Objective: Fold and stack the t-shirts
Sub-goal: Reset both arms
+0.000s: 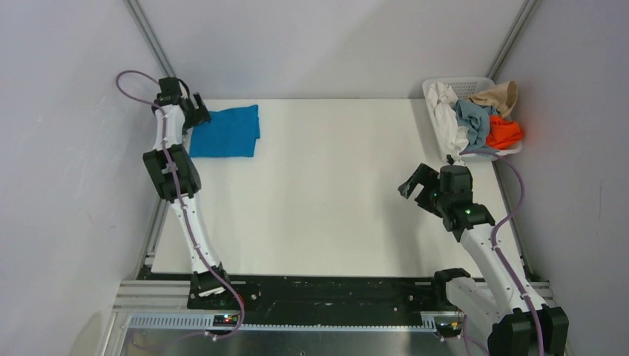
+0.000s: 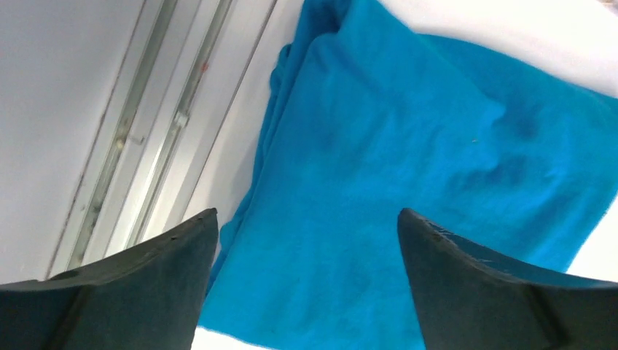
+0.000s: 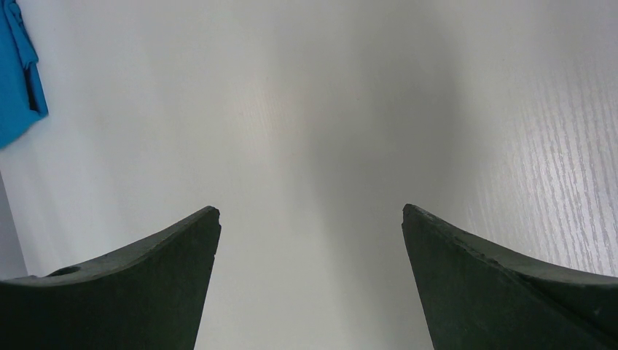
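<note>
A cerulean blue t-shirt (image 1: 226, 131) lies folded flat at the table's far left corner. It fills the left wrist view (image 2: 408, 182), and its edge shows in the right wrist view (image 3: 16, 80). My left gripper (image 1: 197, 113) is open and empty, just above the shirt's left edge (image 2: 306, 219). My right gripper (image 1: 416, 182) is open and empty over bare table at the right (image 3: 310, 219). White (image 1: 449, 119), grey-blue (image 1: 475, 119), tan (image 1: 501, 95) and orange (image 1: 504, 133) t-shirts lie crumpled in the basket.
A white plastic lattice basket (image 1: 466, 83) stands at the table's far right corner. Metal frame rails (image 2: 146, 138) run along the table's left edge beside the blue shirt. The white table (image 1: 326, 193) lies between the two arms.
</note>
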